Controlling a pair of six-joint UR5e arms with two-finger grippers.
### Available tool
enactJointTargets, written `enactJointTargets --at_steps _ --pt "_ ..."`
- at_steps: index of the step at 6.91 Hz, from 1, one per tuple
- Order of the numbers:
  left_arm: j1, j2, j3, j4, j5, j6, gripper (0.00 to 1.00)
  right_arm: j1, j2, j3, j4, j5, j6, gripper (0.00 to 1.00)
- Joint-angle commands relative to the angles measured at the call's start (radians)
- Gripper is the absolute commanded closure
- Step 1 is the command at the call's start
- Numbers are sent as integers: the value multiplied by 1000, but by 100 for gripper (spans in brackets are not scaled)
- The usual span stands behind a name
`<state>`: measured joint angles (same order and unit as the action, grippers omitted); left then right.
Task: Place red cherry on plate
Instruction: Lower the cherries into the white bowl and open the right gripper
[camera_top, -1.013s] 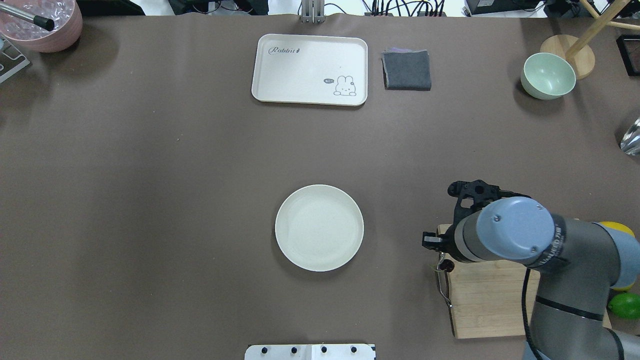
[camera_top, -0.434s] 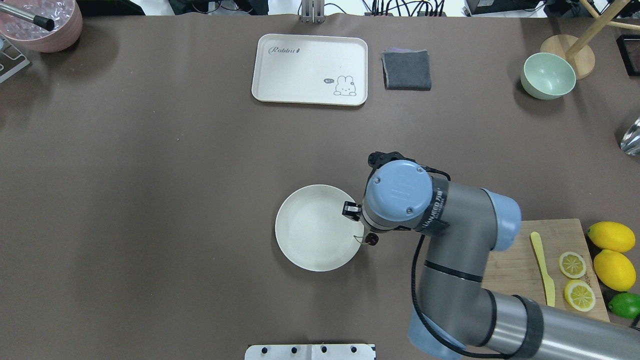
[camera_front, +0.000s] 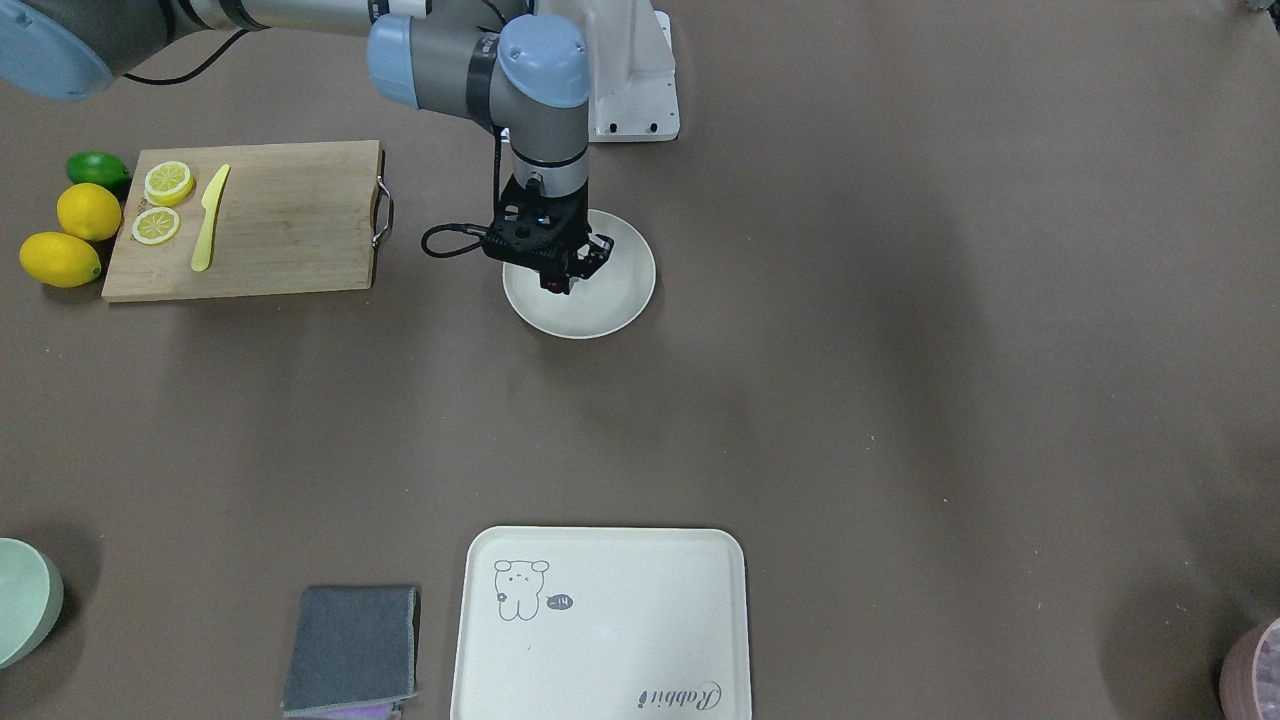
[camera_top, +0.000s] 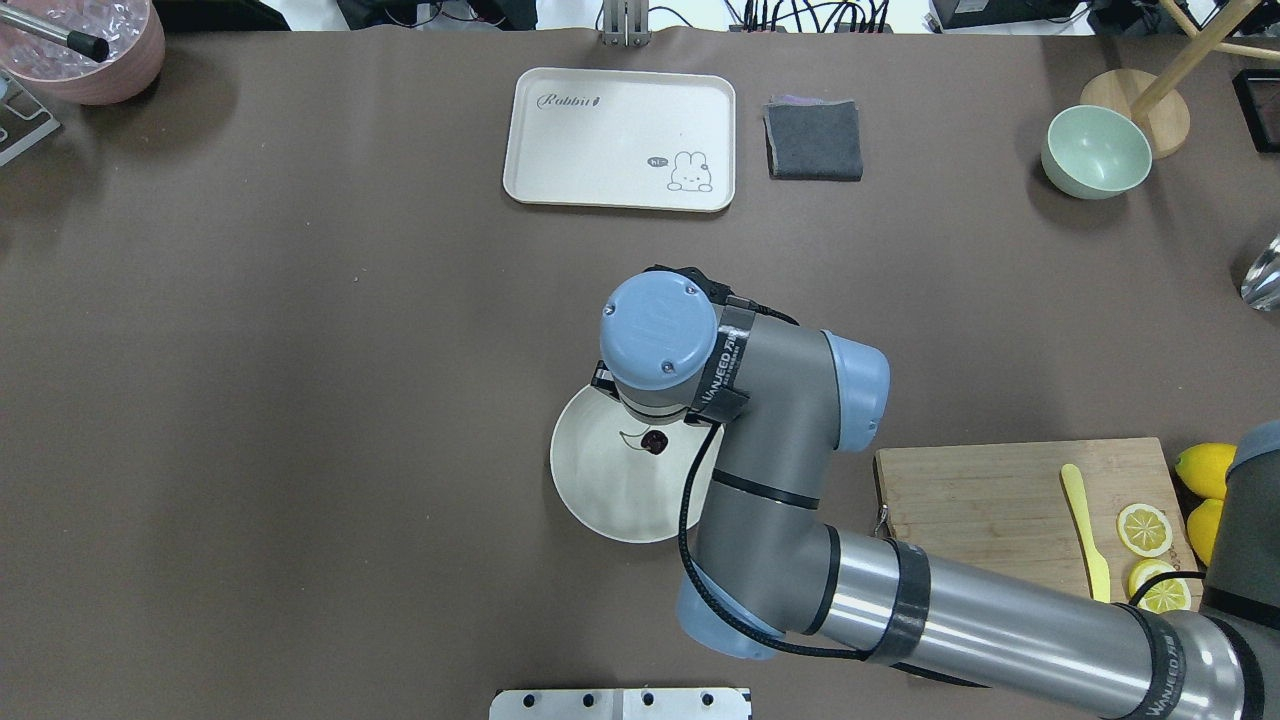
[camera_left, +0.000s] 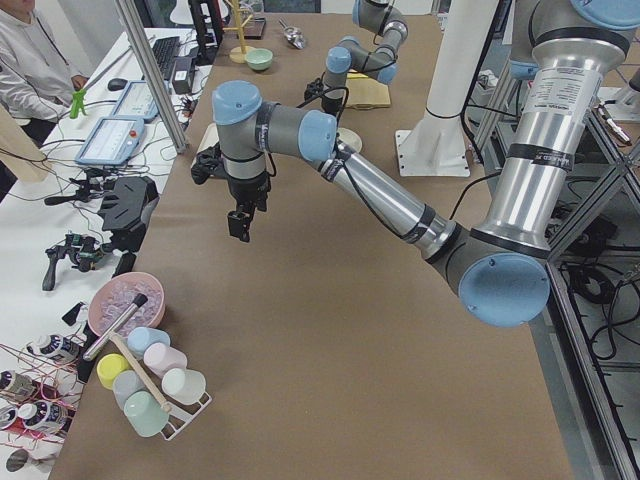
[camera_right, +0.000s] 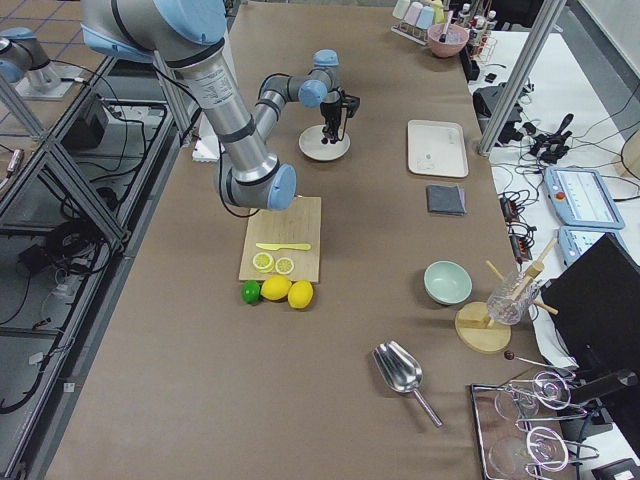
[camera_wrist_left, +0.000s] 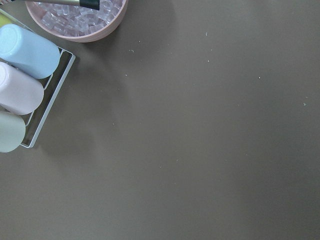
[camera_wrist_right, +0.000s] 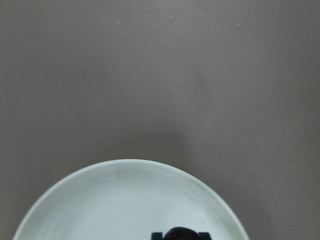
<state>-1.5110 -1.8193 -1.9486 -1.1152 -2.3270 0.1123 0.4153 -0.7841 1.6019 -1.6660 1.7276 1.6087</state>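
The round cream plate (camera_top: 600, 490) lies at the table's near middle. My right gripper (camera_front: 556, 283) hangs just over its inner area, shut on the red cherry (camera_top: 655, 441), a single dark glossy one with a thin stem trailing to the left. From overhead the wrist hides the fingers. In the right wrist view the cherry (camera_wrist_right: 181, 233) sits at the bottom edge above the plate (camera_wrist_right: 125, 200). My left gripper (camera_left: 240, 222) shows only in the exterior left view, over bare table far from the plate; it is open.
A wooden cutting board (camera_top: 980, 500) with lemon slices (camera_top: 1144, 529) and a yellow knife (camera_top: 1085, 535) lies to the right. At the far side are the rabbit tray (camera_top: 620, 140), grey cloth (camera_top: 813, 140) and green bowl (camera_top: 1096, 150). A pink ice bowl (camera_top: 80, 50) stands far left.
My right arm has swung left from the cutting board's corner, carrying the cherry, and now holds it over the plate's inner area.
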Motion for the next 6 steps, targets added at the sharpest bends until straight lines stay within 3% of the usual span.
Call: enactJointTargets --at_steps 1,2,3,4,6 --pt "0 0 -1 -2 0 1 2 -33 23 -42 -1 1 14 95" --pt "0 0 0 0 0 1 2 -50 16 -42 0 0 14 78" --pt "0 0 0 0 0 0 2 -52 14 -42 2 -5 8 8" --pt "0 0 8 0 0 0 2 -50 16 -39 3 -20 11 0" --pt "2 23 78 -2 -2 0 2 -6 2 -7 2 -13 -19 0"
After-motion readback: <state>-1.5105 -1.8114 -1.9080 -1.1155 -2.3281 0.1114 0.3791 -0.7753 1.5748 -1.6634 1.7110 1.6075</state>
